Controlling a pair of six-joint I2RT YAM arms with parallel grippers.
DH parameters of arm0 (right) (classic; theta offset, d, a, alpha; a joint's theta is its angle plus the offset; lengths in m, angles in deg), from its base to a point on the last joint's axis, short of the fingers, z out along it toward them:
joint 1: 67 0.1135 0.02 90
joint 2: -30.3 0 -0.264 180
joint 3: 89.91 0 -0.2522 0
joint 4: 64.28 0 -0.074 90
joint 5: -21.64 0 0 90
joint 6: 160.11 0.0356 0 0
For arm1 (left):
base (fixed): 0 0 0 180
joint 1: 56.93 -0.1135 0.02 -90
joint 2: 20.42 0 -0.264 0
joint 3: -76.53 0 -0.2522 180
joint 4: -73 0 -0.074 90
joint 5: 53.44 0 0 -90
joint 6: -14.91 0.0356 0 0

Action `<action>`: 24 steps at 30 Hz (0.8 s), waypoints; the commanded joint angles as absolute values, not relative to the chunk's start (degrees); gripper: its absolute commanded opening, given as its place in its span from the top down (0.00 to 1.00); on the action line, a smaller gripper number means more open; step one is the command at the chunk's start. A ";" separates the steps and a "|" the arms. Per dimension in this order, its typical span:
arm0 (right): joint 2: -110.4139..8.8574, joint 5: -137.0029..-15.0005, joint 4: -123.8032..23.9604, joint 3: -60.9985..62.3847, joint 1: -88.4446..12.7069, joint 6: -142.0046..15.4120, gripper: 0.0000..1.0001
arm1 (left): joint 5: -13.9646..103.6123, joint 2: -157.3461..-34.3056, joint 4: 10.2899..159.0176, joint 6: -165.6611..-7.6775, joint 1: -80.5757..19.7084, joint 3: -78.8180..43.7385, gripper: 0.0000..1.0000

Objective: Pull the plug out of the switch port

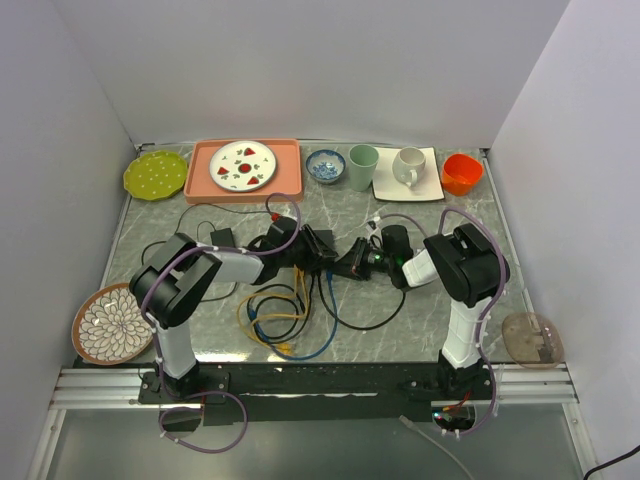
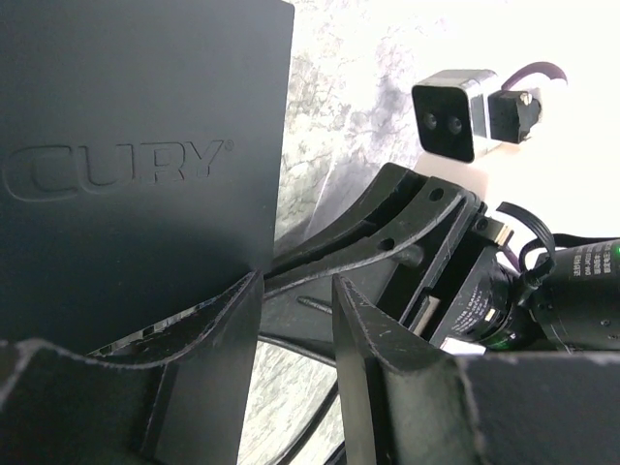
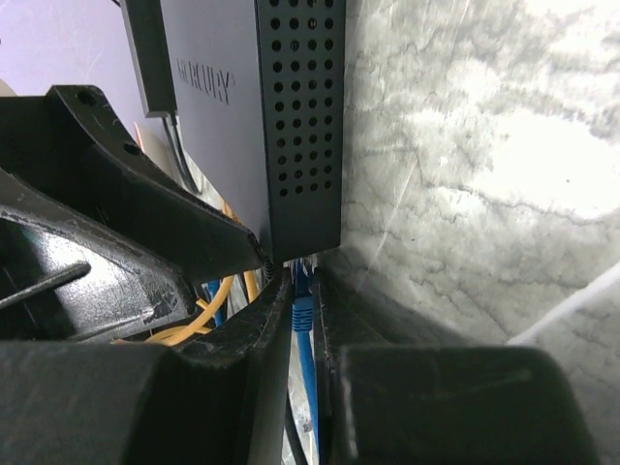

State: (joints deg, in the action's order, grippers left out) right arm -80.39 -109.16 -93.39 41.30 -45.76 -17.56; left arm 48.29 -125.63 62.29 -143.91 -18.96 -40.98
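The switch is a flat matte black box; in the right wrist view its vented side faces me. In the top view it is mostly hidden under both grippers at the table's middle. My right gripper is shut on the blue plug, right at the switch's socket edge, with its blue cable running back between the fingers. My left gripper is open; one finger rests at the switch's corner, and my right gripper's black frame shows between the jaws.
Yellow and blue cables coil in front of the switch, with a black cable loop beside them. A small black adapter lies to the left. Dishes line the back edge. A flower-patterned plate sits front left.
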 commanded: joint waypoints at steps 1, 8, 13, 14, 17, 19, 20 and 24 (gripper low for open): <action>-82.64 -102.73 -79.53 45.12 -44.24 -23.09 1.00 | 43.68 -127.73 68.21 -142.59 -19.05 -39.62 0.58; -80.89 -101.85 -81.54 49.17 -42.30 -22.74 1.00 | 43.16 -127.91 68.65 -142.68 -19.32 -38.73 0.58; -74.04 -95.97 -75.76 50.31 -42.83 -24.49 1.00 | 42.28 -123.88 69.79 -141.62 -20.98 -38.91 0.57; -70.20 -93.96 -71.65 50.22 -42.91 -24.84 1.00 | 41.93 -122.91 69.88 -141.45 -21.33 -39.17 0.58; -61.24 -84.47 -64.69 48.82 -42.91 -26.34 1.00 | 40.44 -118.52 69.09 -140.92 -22.13 -40.75 0.57; -57.08 -77.03 -57.31 46.29 -43.00 -27.74 1.00 | 39.55 -115.45 68.92 -140.57 -22.22 -41.80 0.57; -53.49 -74.71 -55.11 45.14 -42.91 -28.88 1.00 | 38.77 -114.56 68.22 -140.57 -22.22 -42.33 0.56; -46.00 -62.67 -44.91 39.25 -43.00 -31.96 1.00 | 37.27 -109.38 66.72 -140.83 -22.22 -46.37 0.55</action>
State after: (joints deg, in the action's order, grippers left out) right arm -53.25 -80.92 -59.31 45.37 -42.88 -26.45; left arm 40.27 -115.22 68.87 -141.74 -22.45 -43.49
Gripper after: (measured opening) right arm 0.149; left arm 0.439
